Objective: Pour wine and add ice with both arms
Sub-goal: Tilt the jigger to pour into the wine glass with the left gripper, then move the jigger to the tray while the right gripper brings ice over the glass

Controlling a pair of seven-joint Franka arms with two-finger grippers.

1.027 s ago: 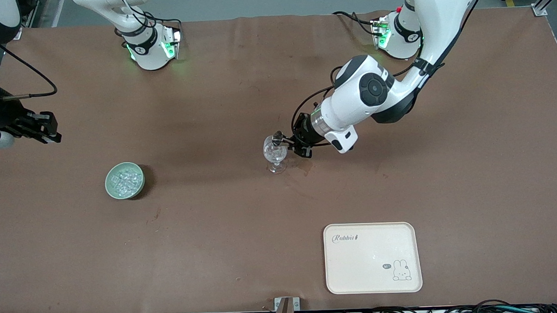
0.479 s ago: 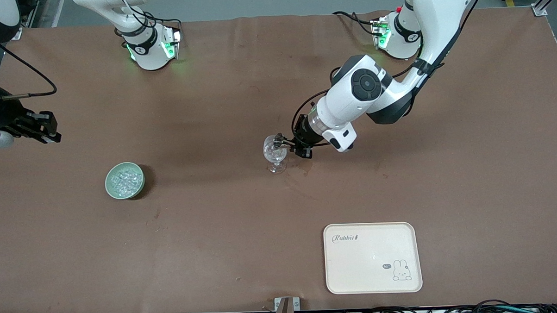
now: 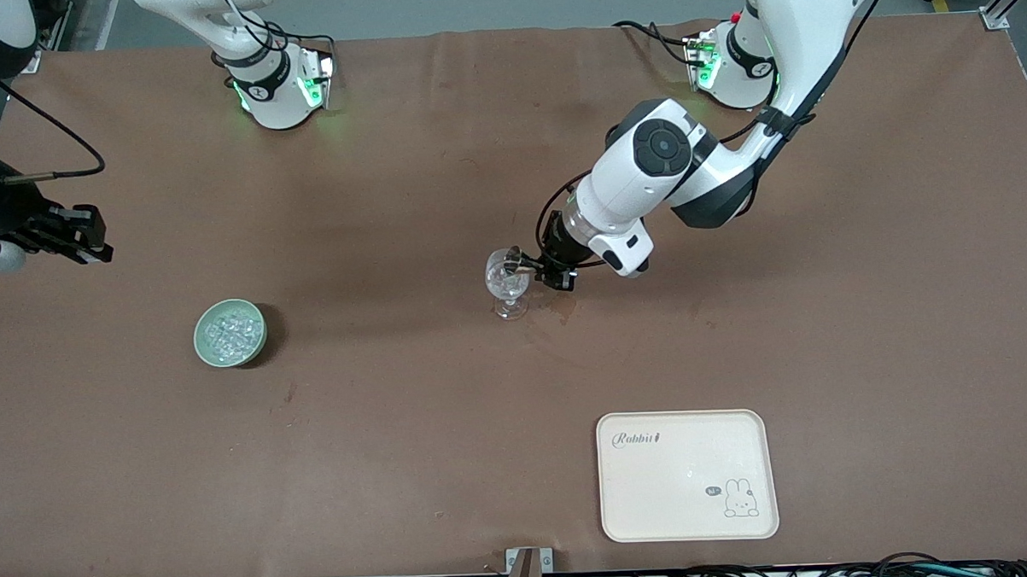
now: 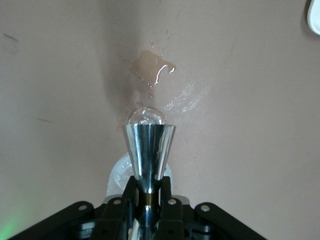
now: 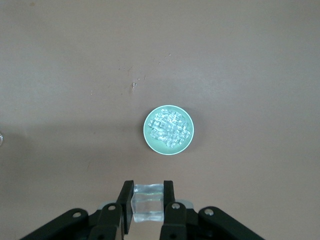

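Glassy ice (image 5: 170, 128) in bowl (image 5: 148, 134), right gripper (image 5: 148, 202) above

A brown counter (image 3: 400, 463) fills the scene, its covering showing faint scuffs and a small wet patch (image 4: 152, 67) that glints beside pale smeared streaks near the middle. A cream rectangular tray (image 3: 687, 475) with rounded corners lies flat near the counter's edge closest to the front camera, toward the left arm's end; it carries the word "Rabbit" in one corner and a small rabbit drawing in the corner diagonally across. Black cables (image 3: 746, 576) run in a tangle along the pale strip just past that same edge, and a small metal bracket (image 3: 528, 568) sits at the edge's midpoint.
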